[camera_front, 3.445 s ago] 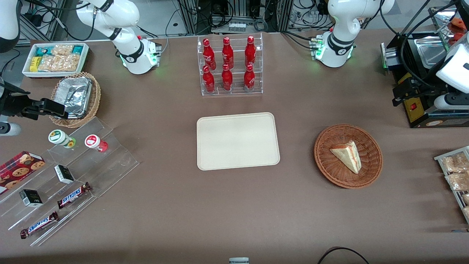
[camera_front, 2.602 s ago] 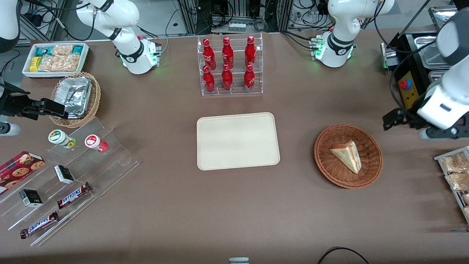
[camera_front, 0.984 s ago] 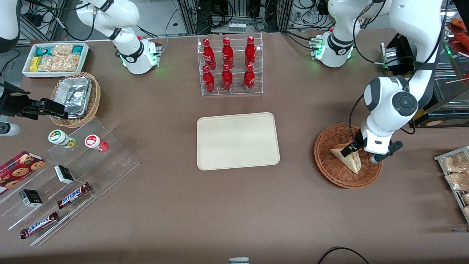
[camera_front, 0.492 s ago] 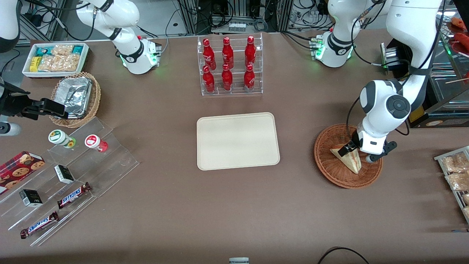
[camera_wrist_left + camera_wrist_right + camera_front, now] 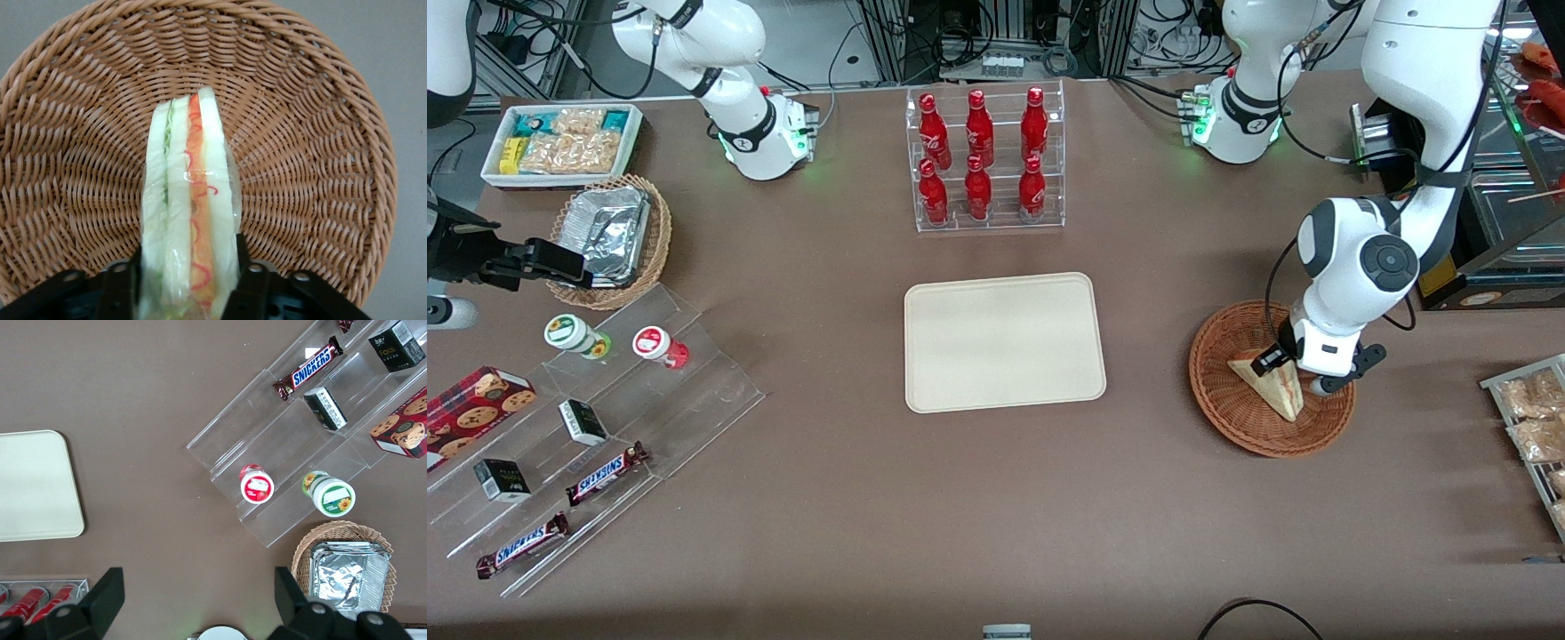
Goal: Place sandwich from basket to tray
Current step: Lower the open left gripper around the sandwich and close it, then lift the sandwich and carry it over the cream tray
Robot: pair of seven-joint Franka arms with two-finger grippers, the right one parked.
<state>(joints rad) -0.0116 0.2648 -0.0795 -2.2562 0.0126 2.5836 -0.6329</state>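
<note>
The sandwich (image 5: pixel 1270 388), a pale wedge in clear wrap with red and green filling, lies in the round reddish-brown basket (image 5: pixel 1227 422) toward the working arm's end of the table. My left gripper (image 5: pixel 1294 374) is down in the basket, one finger on each flat side of the wedge, shut on it. In the left wrist view the sandwich (image 5: pixel 190 213) stands on edge between the fingers of the gripper (image 5: pixel 189 270), with the basket (image 5: pixel 320 133) weave all around. The cream tray (image 5: pixel 1005 342) lies bare at the table's middle, beside the basket, and shows in the right wrist view (image 5: pixel 33 487).
A clear rack of red bottles (image 5: pixel 983 160) stands farther from the camera than the tray. A rack of bagged snacks (image 5: pixel 1534 418) sits at the table edge beside the basket. Acrylic steps with snacks (image 5: pixel 596 400) and a lighter foil basket (image 5: pixel 609 236) lie toward the parked arm's end.
The left arm swung in from the table's end and came down into the basket over the sandwich. In the last half second it settled slightly lower with its fingers against the wedge.
</note>
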